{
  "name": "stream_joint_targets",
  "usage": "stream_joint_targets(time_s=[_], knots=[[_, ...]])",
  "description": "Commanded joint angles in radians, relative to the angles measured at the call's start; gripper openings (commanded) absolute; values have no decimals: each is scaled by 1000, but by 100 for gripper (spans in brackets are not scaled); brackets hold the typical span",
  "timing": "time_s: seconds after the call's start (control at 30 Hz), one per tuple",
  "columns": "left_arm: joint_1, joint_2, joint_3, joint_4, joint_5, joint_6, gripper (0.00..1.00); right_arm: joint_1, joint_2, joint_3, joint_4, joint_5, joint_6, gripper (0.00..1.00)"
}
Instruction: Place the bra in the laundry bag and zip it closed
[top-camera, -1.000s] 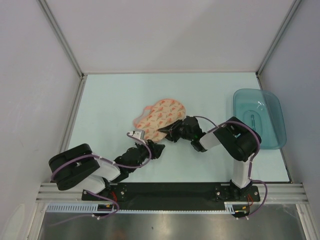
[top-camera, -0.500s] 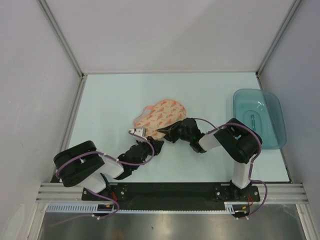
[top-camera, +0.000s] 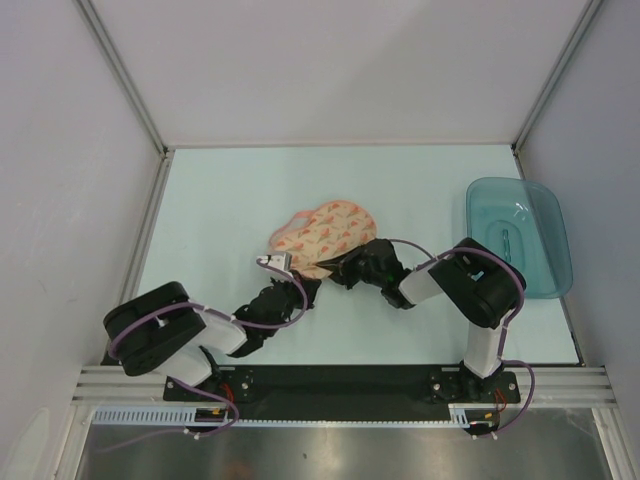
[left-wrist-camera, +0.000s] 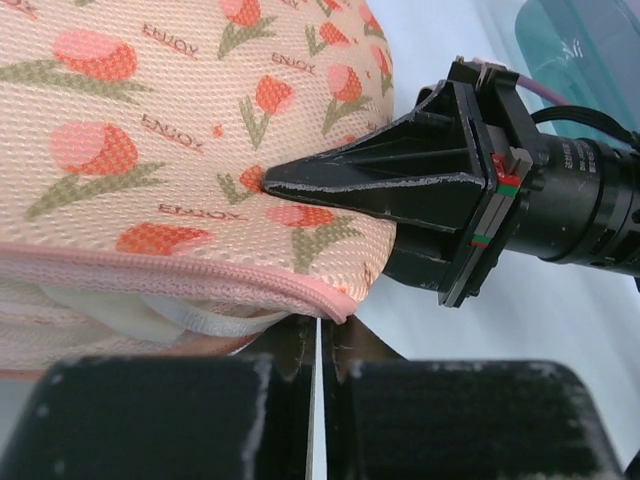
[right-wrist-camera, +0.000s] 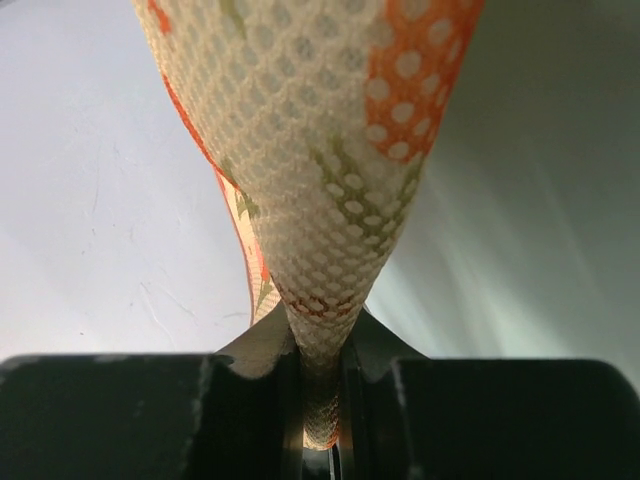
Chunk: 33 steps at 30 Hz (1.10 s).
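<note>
By the right gripper a fold of the laundry bag is pinched tight, while the left gripper is pressed together just under the pink zip edging, beneath which the white bra is tucked, at the middle of the table.

We see a pale green table that carries two things. The laundry bag, peach-pink with an orange-red flower print, lies about in the middle of it. Well apart from the laundry bag, to its right, a translucent teal tray stands at the table's right edge.
</note>
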Motion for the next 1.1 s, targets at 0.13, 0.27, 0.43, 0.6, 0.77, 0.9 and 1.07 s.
stream_joint_targets(time_s=[0.13, 0.27, 0.43, 0.6, 0.77, 0.9, 1.07], knots=[[17, -121, -48, -120, 18, -58, 0, -71, -62, 9, -50, -18, -114, 3], [17, -218, -75, -243, 38, -87, 0, -120, -103, 26, -158, -39, -197, 3], [19, -350, -116, -358, 26, -81, 0, -186, -117, 46, -231, -104, -277, 3], [23, -427, -139, -397, 59, -34, 0, -255, -82, 125, -322, -212, -448, 4], [23, -363, -116, -310, 257, 28, 0, -282, -25, 327, -554, -299, -727, 8], [23, -228, -89, -164, 380, -18, 0, -286, -2, 367, -665, -300, -870, 35], [22, -91, -58, -1, 470, -84, 0, -269, -135, 174, -532, -251, -766, 72]])
